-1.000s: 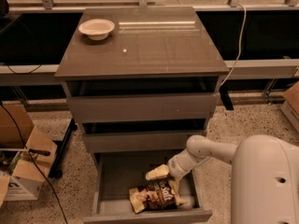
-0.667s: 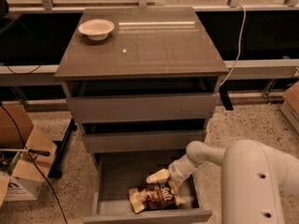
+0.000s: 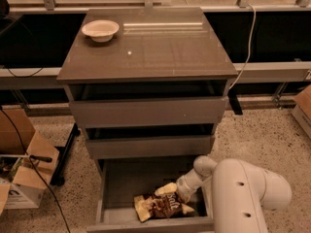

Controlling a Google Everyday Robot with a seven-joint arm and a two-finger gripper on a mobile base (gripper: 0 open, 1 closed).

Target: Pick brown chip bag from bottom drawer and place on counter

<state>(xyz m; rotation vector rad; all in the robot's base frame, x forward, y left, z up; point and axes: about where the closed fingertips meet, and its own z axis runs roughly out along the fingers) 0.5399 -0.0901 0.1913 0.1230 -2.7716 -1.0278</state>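
Note:
The brown chip bag (image 3: 160, 207) lies crumpled on the floor of the open bottom drawer (image 3: 124, 186), near its front right. My gripper (image 3: 176, 191) reaches down into that drawer from the right and sits at the bag's upper right edge, touching or just above it. The white arm (image 3: 243, 193) fills the lower right of the view. The counter (image 3: 160, 52) is the glossy grey-brown top of the cabinet, above the two upper drawers.
A white bowl (image 3: 100, 29) stands at the counter's back left. The two upper drawers (image 3: 148, 111) are slightly ajar and overhang the bottom one. An open cardboard box (image 3: 22, 178) and cables lie on the floor to the left.
The arm's big white link has swung left, closer to the drawer. The gripper has sunk well down toward the bag. The bag has stayed in place.

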